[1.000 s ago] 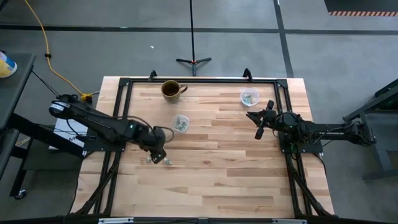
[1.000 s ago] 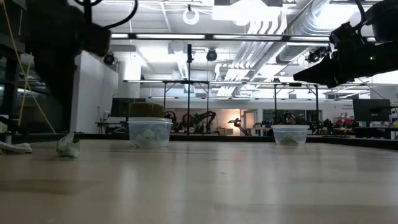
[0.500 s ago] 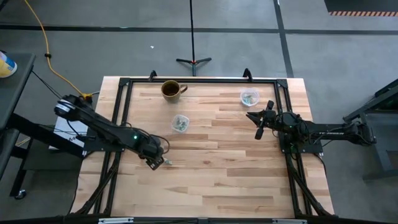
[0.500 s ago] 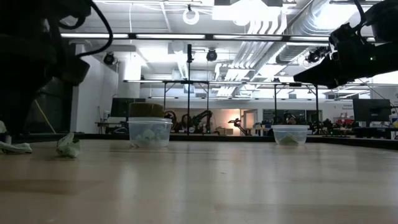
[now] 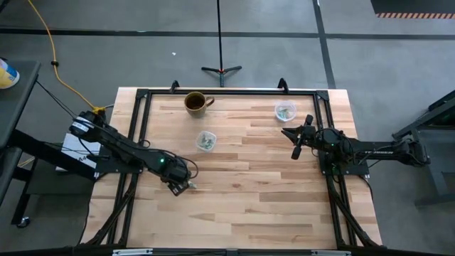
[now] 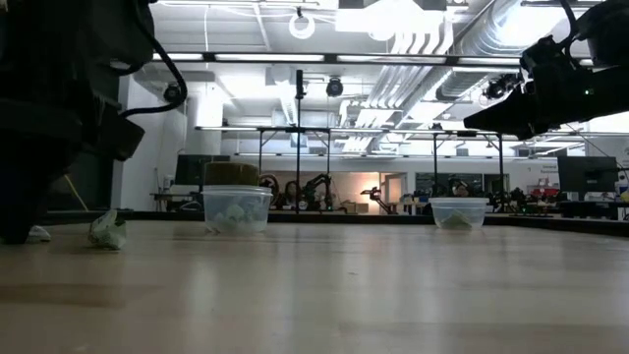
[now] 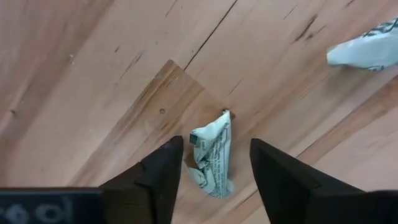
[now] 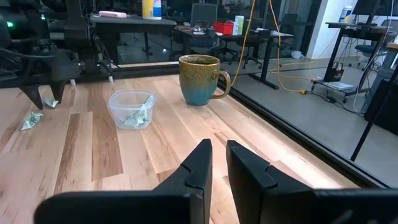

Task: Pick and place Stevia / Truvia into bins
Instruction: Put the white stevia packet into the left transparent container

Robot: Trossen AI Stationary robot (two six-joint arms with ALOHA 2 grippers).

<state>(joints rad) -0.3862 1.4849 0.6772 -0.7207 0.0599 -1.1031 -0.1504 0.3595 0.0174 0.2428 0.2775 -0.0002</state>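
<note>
My left gripper (image 7: pixel 214 148) is open and low over the table near its left side (image 5: pixel 178 187). Its fingers stand on either side of a crumpled pale green and white packet (image 7: pixel 212 159) that lies flat on the wood. A second packet (image 7: pixel 367 50) lies close by; the low view shows it too (image 6: pixel 108 231). Two clear cups (image 5: pixel 206 141) (image 5: pixel 285 111) stand on the table with packets inside. My right gripper (image 8: pixel 219 149) is shut and hovers at the right side (image 5: pixel 293 141), above the table.
A brown mug (image 5: pixel 196 102) stands near the far edge, behind the left cup (image 6: pixel 236 208). The black frame (image 5: pixel 139 114) runs along the table's left, right and far sides. Bare wood stretches across the middle and near part of the table (image 5: pixel 256 206).
My left gripper has come down toward the table and shifted slightly toward the near edge, ending with its open fingers around the packet. The packets, the cups and my right arm have stayed where they were.
</note>
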